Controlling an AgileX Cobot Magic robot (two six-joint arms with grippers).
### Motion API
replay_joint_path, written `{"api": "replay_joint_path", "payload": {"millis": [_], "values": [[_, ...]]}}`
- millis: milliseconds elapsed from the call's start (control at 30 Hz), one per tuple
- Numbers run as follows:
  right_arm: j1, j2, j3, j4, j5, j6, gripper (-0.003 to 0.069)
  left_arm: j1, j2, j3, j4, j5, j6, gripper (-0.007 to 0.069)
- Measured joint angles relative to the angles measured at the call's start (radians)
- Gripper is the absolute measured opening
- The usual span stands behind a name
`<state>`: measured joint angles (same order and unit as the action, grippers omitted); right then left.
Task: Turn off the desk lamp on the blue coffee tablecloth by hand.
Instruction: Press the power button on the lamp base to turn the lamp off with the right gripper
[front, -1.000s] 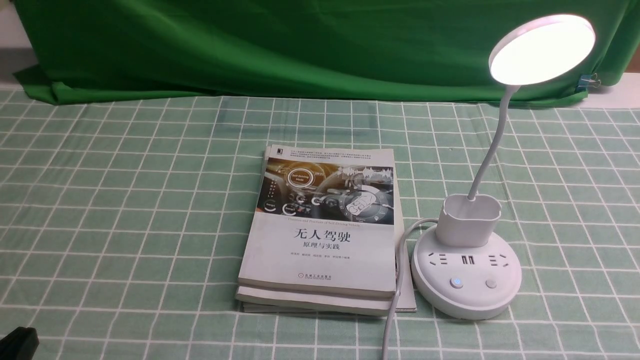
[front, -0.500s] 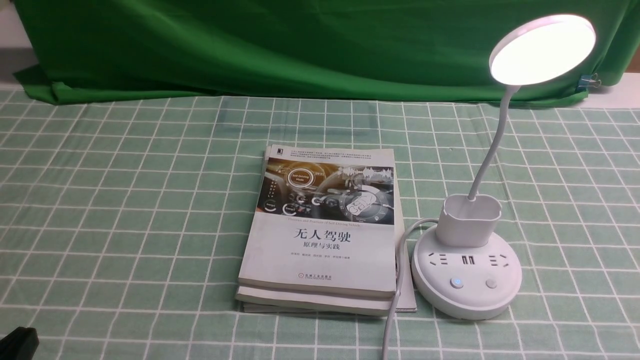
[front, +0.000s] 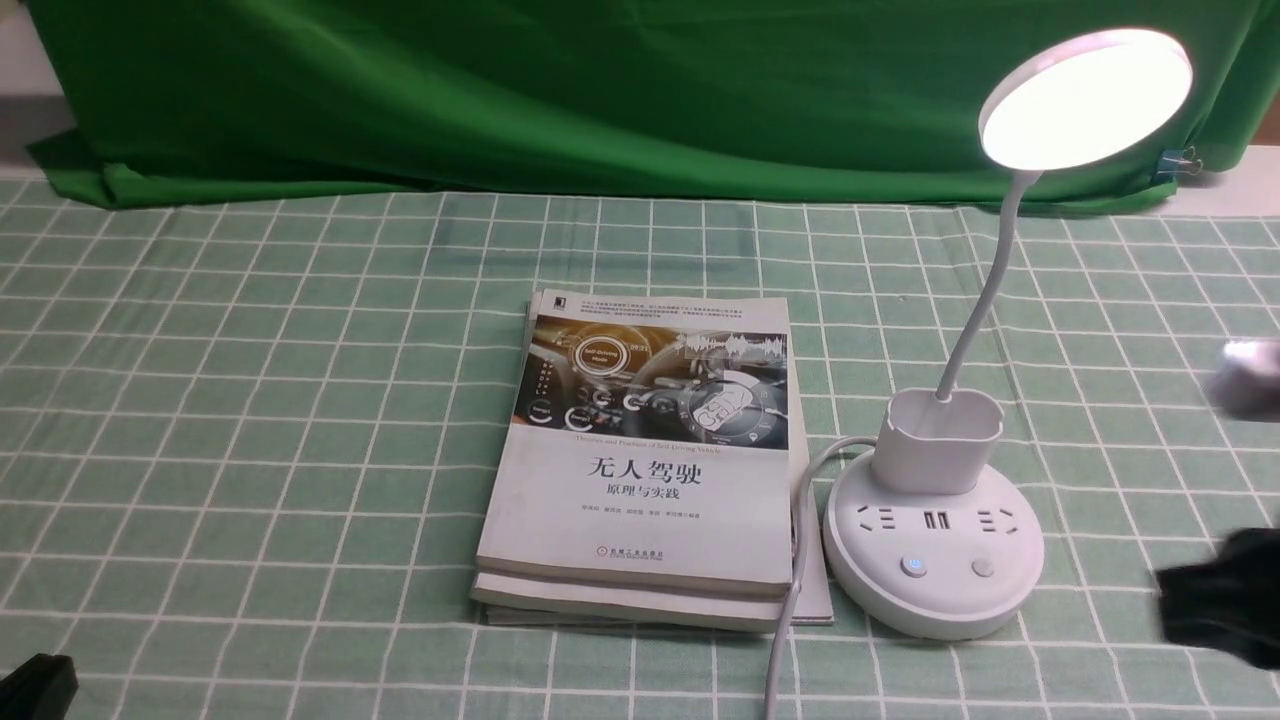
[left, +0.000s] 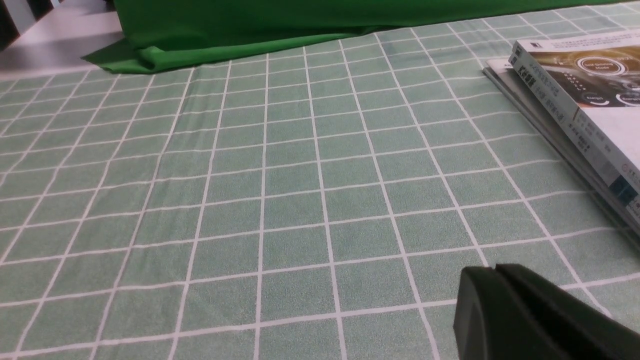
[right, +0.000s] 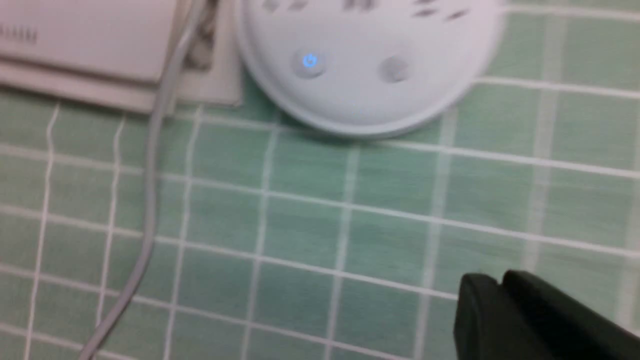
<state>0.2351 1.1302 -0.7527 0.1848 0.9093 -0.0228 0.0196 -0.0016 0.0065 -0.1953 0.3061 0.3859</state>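
Observation:
The white desk lamp (front: 935, 545) stands on the pale green checked tablecloth (front: 250, 400) at the right, its disc head (front: 1085, 95) lit. Its round base has a blue-lit button (front: 912, 566) and a plain button (front: 982, 568). The base also shows in the right wrist view (right: 367, 65), blurred. My right gripper (front: 1170, 595) is shut and empty, low above the cloth just right of the base; in its wrist view (right: 492, 287) the fingers meet. My left gripper (front: 40, 680) is at the near left corner, shut and empty in its wrist view (left: 492, 272).
A stack of books (front: 645, 460) lies left of the lamp base, also in the left wrist view (left: 580, 105). The lamp's white cable (front: 790, 600) runs toward the near edge between books and base. A dark green backdrop cloth (front: 560, 90) hangs behind.
My right arm has come into the front view from the right edge, blurred with motion, moving toward the lamp base. The lamp stays lit. The left arm has not moved.

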Motion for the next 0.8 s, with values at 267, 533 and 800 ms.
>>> {"api": "replay_joint_path", "payload": {"millis": [267,533,800], "values": [[0.106,0.301,-0.159,-0.033,-0.016,0.010,0.0055,0.000,0.000,0.000,0.000,0.000,0.000,0.0000],[0.112,0.466,-0.253,-0.072,-0.049,0.029,0.0056,0.000,0.000,0.000,0.000,0.000,0.000,0.0000],[0.111,0.539,-0.261,-0.079,-0.085,0.032,0.0057,0.000,0.000,0.000,0.000,0.000,0.000,0.0000]]}}
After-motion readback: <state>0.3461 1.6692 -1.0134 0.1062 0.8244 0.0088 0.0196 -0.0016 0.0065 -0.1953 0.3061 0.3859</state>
